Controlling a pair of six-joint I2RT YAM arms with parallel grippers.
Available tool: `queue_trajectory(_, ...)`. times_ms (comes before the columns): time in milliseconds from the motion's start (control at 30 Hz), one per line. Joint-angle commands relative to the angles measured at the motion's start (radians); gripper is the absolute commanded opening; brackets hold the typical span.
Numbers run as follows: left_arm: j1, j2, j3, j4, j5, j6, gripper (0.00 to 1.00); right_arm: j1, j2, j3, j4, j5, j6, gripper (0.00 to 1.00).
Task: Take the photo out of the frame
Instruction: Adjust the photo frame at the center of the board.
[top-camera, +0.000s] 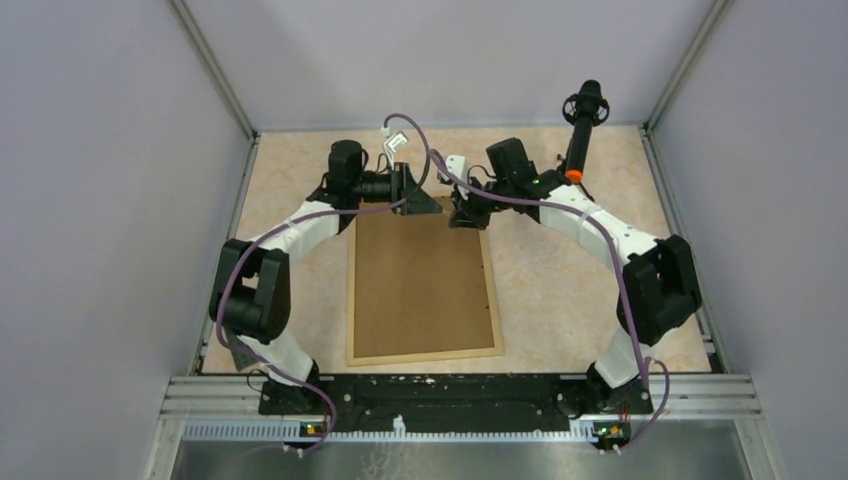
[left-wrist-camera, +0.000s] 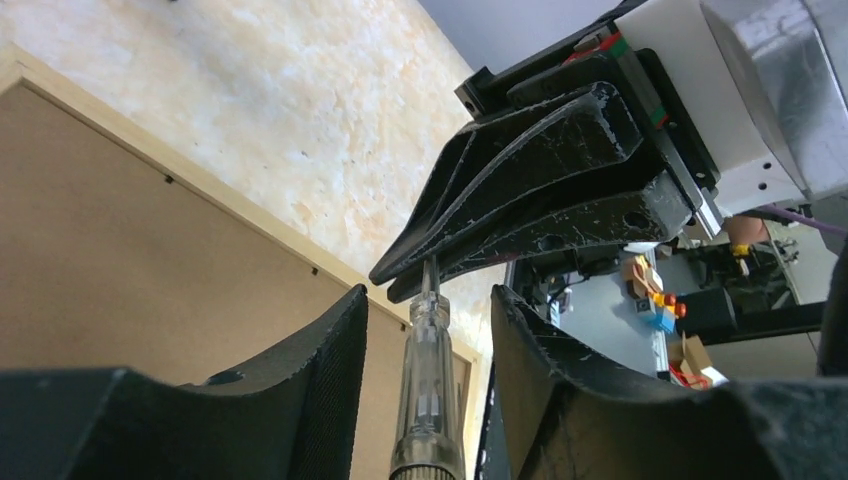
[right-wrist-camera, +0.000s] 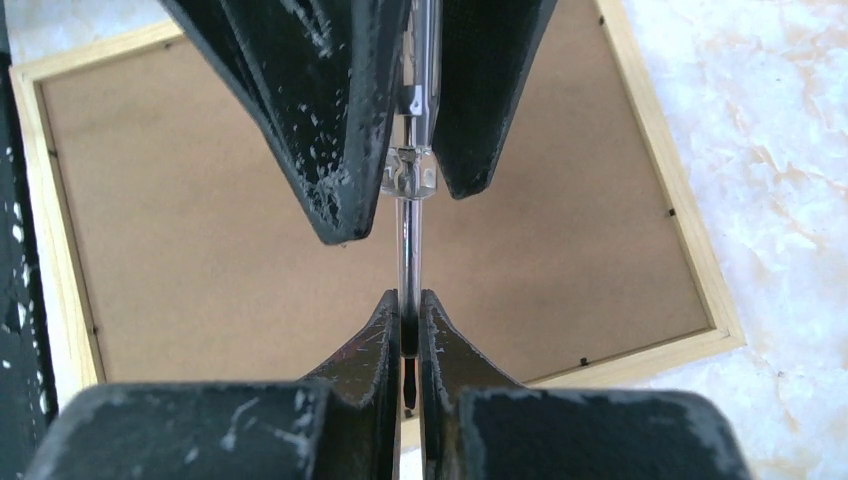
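The frame (top-camera: 425, 354) lies back side up on the table, light wood rim around brown fibreboard (right-wrist-camera: 200, 220). The photo is hidden beneath that board. Both grippers meet above the frame's far edge around a screwdriver (left-wrist-camera: 428, 380) with a clear handle. My left gripper (left-wrist-camera: 428, 295) is open: its fingers stand on either side of the handle with a gap on each side. My right gripper (right-wrist-camera: 408, 300) is shut on the screwdriver's metal shaft (right-wrist-camera: 407, 250), whose dark tip shows between the jaws. From above, the left gripper (top-camera: 425, 195) and right gripper (top-camera: 462, 210) face each other.
A black rod-shaped device with an orange ring (top-camera: 580, 130) stands at the back right. A small white part (top-camera: 393, 140) hangs on the cable at the back centre. Grey walls close both sides. A metal rail (top-camera: 460, 395) runs along the near edge.
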Motion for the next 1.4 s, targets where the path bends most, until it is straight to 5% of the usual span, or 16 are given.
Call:
queue_trajectory(0,-0.004,-0.019,0.046,-0.151,0.072,0.143,0.54,-0.004,-0.053,0.034,-0.089,-0.100,-0.164,0.00)
queue_trajectory(200,-0.036,0.024,0.087,-0.219,0.070,0.169,0.51,-0.004,-0.039,0.050,-0.128,-0.112,-0.193,0.00)
queue_trajectory(400,-0.058,0.040,0.067,-0.157,0.079,0.106,0.25,-0.001,-0.041,0.054,-0.143,-0.113,-0.218,0.00)
queue_trajectory(733,-0.079,0.039,0.049,-0.144,0.096,0.101,0.37,-0.002,-0.051,0.032,-0.150,-0.107,-0.230,0.00)
queue_trajectory(967,-0.096,0.048,0.042,-0.159,0.073,0.114,0.18,-0.003,-0.060,0.031,-0.144,-0.118,-0.228,0.00)
queue_trajectory(1000,-0.096,0.050,0.040,-0.158,0.071,0.108,0.13,-0.003,-0.062,0.032,-0.138,-0.112,-0.220,0.04)
queue_trajectory(1067,-0.085,0.057,0.032,-0.154,0.047,0.082,0.00,-0.010,-0.074,0.022,-0.120,-0.090,-0.183,0.33)
queue_trajectory(1167,-0.030,0.056,-0.026,-0.052,0.012,-0.030,0.00,-0.073,-0.088,-0.017,-0.115,-0.062,-0.101,0.67)
queue_trajectory(1367,0.038,0.077,-0.091,0.059,-0.059,-0.073,0.00,-0.237,-0.031,-0.102,-0.219,-0.081,-0.052,0.70)
